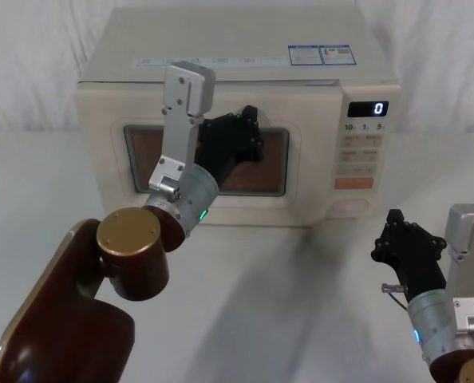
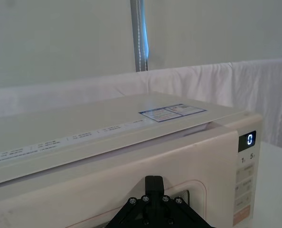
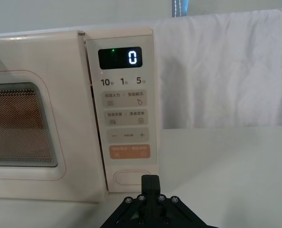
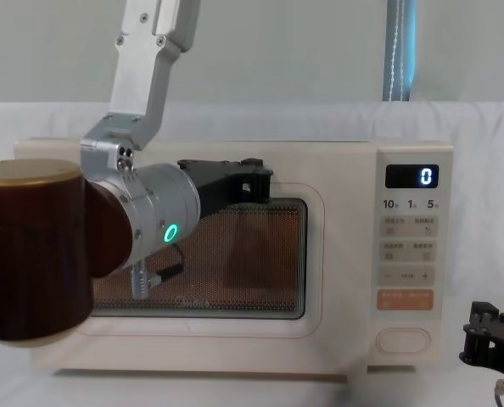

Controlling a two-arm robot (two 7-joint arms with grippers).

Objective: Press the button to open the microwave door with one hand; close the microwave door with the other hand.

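white table; left claw against microwave door.

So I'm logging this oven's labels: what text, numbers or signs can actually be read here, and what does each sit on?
"0": lit display at the top of the microwave's control panel.
"10", "1", "5": row printed just under that display.
"−" and "+": on a cream key lower on the panel.
Small print on the other keys: too small to read.
Blue-edged sticker and print strip on the microwave top: unreadable.

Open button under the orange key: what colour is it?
Plain cream with a thin outline, no print; the button shows best in the right wrist view.
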